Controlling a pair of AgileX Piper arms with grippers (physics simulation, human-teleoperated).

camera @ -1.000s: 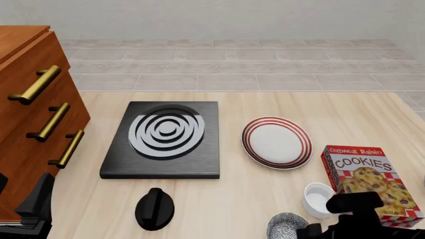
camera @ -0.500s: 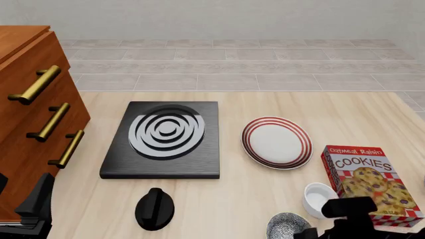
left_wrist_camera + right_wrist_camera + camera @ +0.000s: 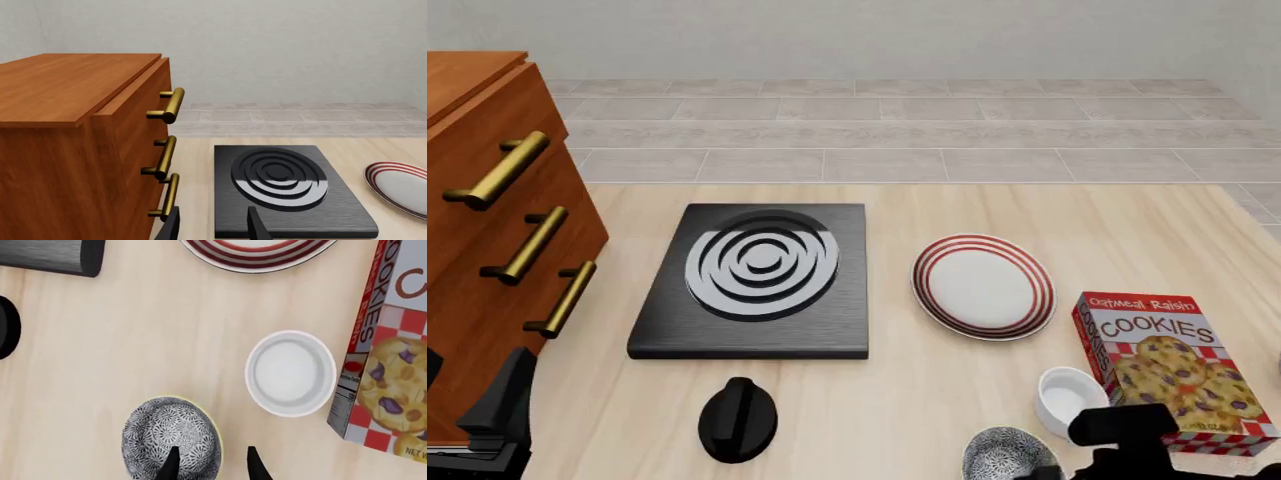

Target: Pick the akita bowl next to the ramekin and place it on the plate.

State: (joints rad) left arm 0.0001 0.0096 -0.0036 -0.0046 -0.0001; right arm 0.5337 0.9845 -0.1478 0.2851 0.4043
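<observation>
Right pincer (image 3: pixel 209 465) hangs spread open over the bowl (image 3: pixel 171 437), one fingertip inside its rim, one outside; the bowl sits on the desk (image 3: pixel 133 340) beside the ramekin (image 3: pixel 291 372). Approach step; next, descend and close.

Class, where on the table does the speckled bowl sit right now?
In the front view the speckled bowl sits at the near right edge, beside the white cup.

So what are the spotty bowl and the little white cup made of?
The akita bowl looks like glazed ceramic: a fine black-and-white pattern on grey. The ramekin looks like plain white ceramic, smooth with a thick rim. It's a render, so that's a guess.
</observation>
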